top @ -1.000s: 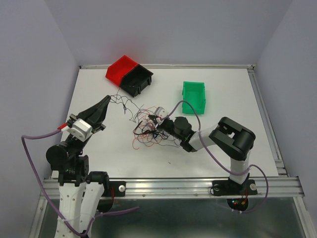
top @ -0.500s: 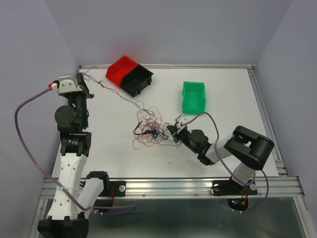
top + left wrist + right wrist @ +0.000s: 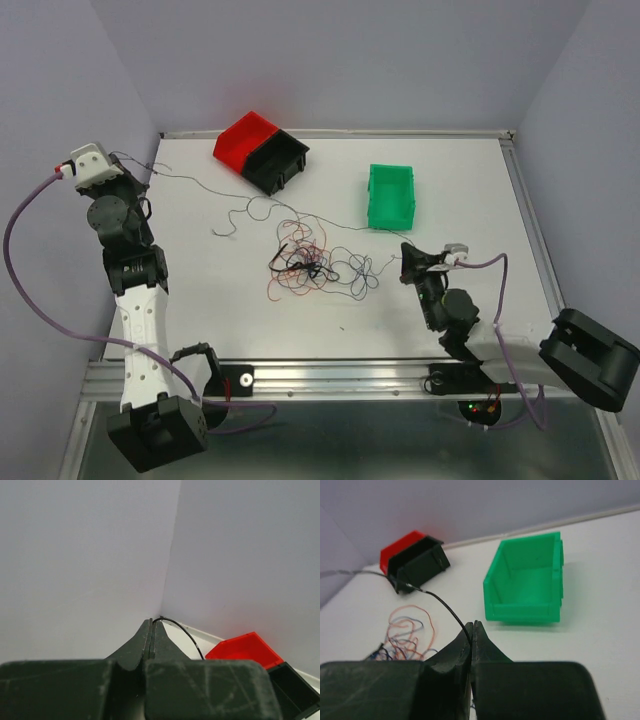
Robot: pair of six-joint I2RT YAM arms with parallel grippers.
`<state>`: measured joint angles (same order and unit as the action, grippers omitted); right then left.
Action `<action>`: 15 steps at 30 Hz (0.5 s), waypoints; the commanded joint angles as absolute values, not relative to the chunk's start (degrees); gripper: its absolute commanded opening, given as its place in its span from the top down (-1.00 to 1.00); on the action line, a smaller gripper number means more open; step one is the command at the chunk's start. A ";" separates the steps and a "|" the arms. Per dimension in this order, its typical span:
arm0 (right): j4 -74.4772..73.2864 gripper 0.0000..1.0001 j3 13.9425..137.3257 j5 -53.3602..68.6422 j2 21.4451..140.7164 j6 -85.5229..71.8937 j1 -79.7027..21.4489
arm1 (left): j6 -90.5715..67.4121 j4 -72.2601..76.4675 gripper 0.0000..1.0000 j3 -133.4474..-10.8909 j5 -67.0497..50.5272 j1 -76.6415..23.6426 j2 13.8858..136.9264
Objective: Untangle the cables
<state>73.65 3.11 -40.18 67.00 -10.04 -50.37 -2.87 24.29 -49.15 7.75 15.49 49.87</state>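
— Two tools listed. Condition of each?
— Left tool [image 3: 151, 622]: fingers pressed together, with a thin black strand [image 3: 182, 634] pinched at the tips. Right tool [image 3: 471, 626]: likewise closed, nipping a black strand at its tips.
— Item: cables [image 3: 308, 265]. Location?
— Loose heap of red, orange, black and blue loops, mid-worktop [image 3: 200, 300]. It lies nearer than the red bin [image 3: 243, 135] and black bin [image 3: 282, 160], and left of the green bin [image 3: 390, 195].
— Orientation?
— Heap: none to speak of. Drawn-out strands: long axis runs from the far-left corner toward the near right. One line leaves the left tool and sags to the worktop; another reaches the right tool, passing in front of the green bin.
— Arm poses?
— Left arm [image 3: 135, 310]: reared upright at the left edge, wrist high, tool aimed at the far-left corner. Right arm [image 3: 500, 345]: stretched low along the near right, tool aimed far-left, just right of the heap.
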 commanded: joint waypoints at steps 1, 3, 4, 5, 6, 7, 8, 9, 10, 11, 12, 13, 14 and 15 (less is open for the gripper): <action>77.96 0.99 -5.44 -43.95 56.51 -10.02 -50.10 | -6.77 27.69 1.00 -52.38 -1.91 18.02 52.29; 76.56 0.99 -6.93 -44.91 51.78 -9.58 -50.19 | -7.12 27.77 1.00 -52.38 -3.61 18.02 52.82; 76.29 0.99 -7.29 -45.52 50.29 -9.32 -50.19 | -7.21 27.69 1.00 -52.38 -3.52 18.02 52.82; 75.85 0.99 -8.08 -47.79 48.01 -9.58 -50.19 | -7.12 27.51 1.00 -52.47 -1.51 18.10 52.91; 75.76 0.99 -8.69 -48.33 46.51 -9.58 -50.19 | -7.12 27.60 1.00 -52.64 -0.80 18.19 53.00; 75.50 0.99 -9.05 -48.69 45.36 -9.49 -50.19 | -7.03 27.51 1.00 -52.73 -0.44 18.28 53.09; 74.54 0.99 -9.40 -49.39 44.22 -9.49 -50.19 | -7.03 27.60 1.00 -52.65 -0.44 18.28 53.09; 73.92 0.99 -9.58 -51.40 42.12 -10.45 -50.19 | -7.21 27.51 1.00 -52.73 -0.44 18.63 53.17; 73.74 0.99 -9.93 -51.76 41.32 -10.89 -50.10 | -7.29 27.51 1.00 -52.65 -0.53 18.63 53.26; 73.48 0.99 -10.11 -53.94 39.66 -11.07 -50.10 | -7.82 27.34 1.00 -52.73 -0.53 18.72 53.52; 73.48 0.99 -10.37 -55.44 38.77 -11.51 -50.18 | -8.17 27.07 1.00 -53.00 -0.44 19.16 53.79; 72.69 0.99 -10.46 -56.94 37.72 -11.95 -50.19 | -8.43 26.98 1.00 -53.17 -0.53 19.51 54.05; 71.99 0.99 -10.55 -61.74 36.66 -13.35 -50.19 | -9.13 26.72 1.00 -53.43 -0.53 19.95 54.40; 71.03 0.99 -10.46 -64.57 35.78 -14.49 -50.19 | -9.75 26.54 1.00 -53.61 -0.53 20.56 54.75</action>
<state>72.40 3.03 -52.10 38.44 -10.81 -50.26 -7.51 24.03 -49.80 -0.34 18.81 54.39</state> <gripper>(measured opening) 0.012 0.017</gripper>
